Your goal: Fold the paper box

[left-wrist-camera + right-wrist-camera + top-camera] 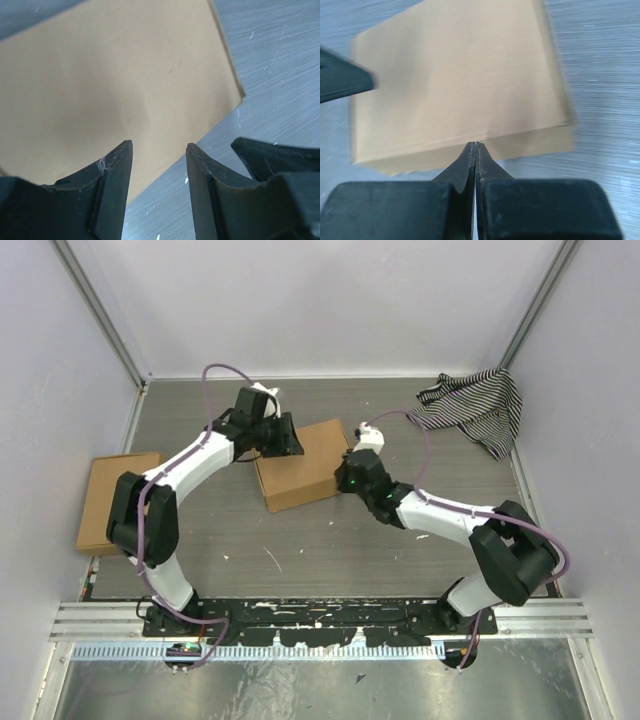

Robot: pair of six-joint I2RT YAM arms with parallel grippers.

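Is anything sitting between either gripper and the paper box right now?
Nothing visible. The left gripper, fingers open, hangs over the paper box's edge; the right gripper, fingers shut, has its tips right at the box's side. The striped cloth and the other cardboard piece lie off to the sides.

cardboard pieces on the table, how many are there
2. The paper box lies in the middle of the table; a second cardboard piece lies flat at its left edge, partly under the left arm. No others show.
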